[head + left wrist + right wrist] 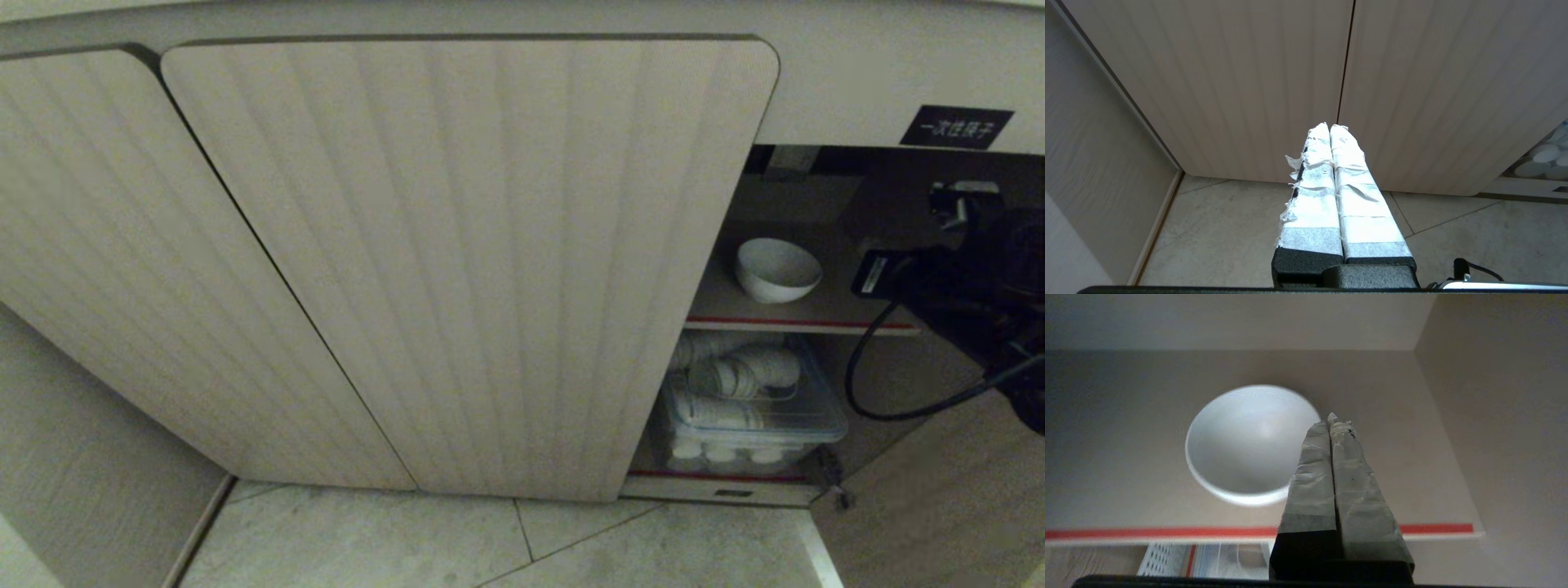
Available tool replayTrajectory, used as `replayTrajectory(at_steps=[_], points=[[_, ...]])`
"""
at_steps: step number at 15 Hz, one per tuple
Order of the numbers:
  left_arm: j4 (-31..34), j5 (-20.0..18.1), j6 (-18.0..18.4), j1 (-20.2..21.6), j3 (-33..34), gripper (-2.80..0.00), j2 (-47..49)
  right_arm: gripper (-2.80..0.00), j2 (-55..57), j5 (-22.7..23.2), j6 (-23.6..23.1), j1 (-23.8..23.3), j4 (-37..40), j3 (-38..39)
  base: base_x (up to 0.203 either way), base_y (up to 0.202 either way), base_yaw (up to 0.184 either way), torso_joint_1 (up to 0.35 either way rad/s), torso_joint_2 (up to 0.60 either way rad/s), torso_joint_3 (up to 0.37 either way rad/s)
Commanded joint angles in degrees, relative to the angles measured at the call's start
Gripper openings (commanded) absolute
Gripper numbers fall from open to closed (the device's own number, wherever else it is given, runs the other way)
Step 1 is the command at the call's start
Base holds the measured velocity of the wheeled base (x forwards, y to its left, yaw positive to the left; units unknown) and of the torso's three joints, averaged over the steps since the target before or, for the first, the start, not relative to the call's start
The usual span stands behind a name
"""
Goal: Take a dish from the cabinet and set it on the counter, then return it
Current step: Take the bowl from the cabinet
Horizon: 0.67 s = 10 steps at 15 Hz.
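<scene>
The right pincer (1329, 418), its two tape-wrapped fingers pressed together and holding nothing, points into the open right side of the beige cabinet with vertically ribbed, round-cornered doors (457, 261), its tips just beside the rim of the small plain white round ceramic bowl (1251, 445). The bowl (777, 269) sits upright on the red-edged inner shelf (804, 323), apart from the fingers. In the head view the right arm shows as a dark mass with a looping black cable (890, 384) at the right edge, below a small black label with white characters (956, 126). Under the shelf a clear plastic bin (755, 425) holds sleeves of stacked small white cups (739, 376). The left pincer (1329, 127), fingers likewise closed and empty, hangs before the shut doors above the pale tiled floor (1229, 228)
</scene>
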State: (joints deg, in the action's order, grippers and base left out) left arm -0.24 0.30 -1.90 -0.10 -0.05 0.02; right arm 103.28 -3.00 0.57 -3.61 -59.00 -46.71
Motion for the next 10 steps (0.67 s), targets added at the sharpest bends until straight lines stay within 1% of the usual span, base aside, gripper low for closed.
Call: replayTrajectory(at_steps=[1,3,7,8,10], points=[[-0.02,0.05,-0.03,0.01,-0.04,-2.80,-0.02,-2.80,2.09,-0.15,0.04,0.00,-0.32,-2.01,0.000,0.000,0.000,0.000,0.00,0.000],[-0.02,0.05,-0.03,0.01,0.05,-2.80,-0.02,-2.80,2.73,-0.17,-0.04,0.00,-0.24,-3.24,0.000,0.000,0.000,0.000,0.00,0.000],[-0.02,0.05,-0.03,0.01,-0.04,-2.80,-0.02,-2.80,3.07,-0.87,-0.22,0.00,-0.32,-3.30,0.000,0.000,0.000,0.000,0.00,0.000],[-0.02,0.05,-0.03,0.01,-0.01,-2.80,-0.02,0.00,3.18,-1.31,-0.31,0.09,-0.32,-3.21,0.000,0.000,0.000,0.000,0.00,0.000],[-0.02,0.05,-0.03,0.01,0.05,-2.80,-0.02,0.00,3.57,-1.40,-0.31,0.09,-0.82,-3.30,0.000,0.000,0.000,0.000,0.00,0.000]])
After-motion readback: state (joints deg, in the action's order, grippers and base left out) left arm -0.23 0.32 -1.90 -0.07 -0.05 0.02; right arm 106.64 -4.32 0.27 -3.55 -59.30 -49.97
